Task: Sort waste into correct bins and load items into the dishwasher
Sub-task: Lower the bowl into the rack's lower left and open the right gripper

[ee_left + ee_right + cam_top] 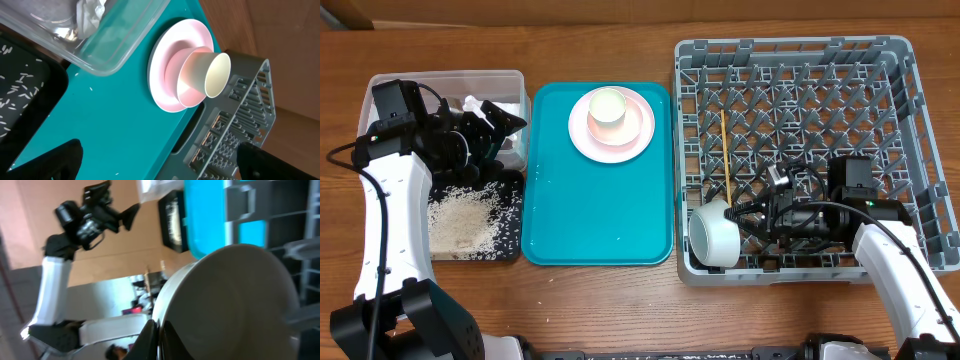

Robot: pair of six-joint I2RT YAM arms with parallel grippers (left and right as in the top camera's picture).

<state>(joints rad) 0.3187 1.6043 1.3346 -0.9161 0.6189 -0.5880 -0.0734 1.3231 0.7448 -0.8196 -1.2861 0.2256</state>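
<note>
- I saw the right gripper (745, 222) clamped on the bowl (713, 237) — it lay leftward, seemingly resting in the dish rack (920, 150) (near corner).
- The left gripper (505, 145) gaped empty.

We count one large square grey plastic dish rack (910, 120) at the right of the frame. In the middle sit one flat teal rectangular tray (600, 220), one round pale pink plate (642, 135) and one small cream cup (608, 106). At the left are one clear plastic tub (510, 80) and one shallow black tray (512, 215). We see one white round bowl (713, 237) and one thin wooden stick (725, 150).
</note>
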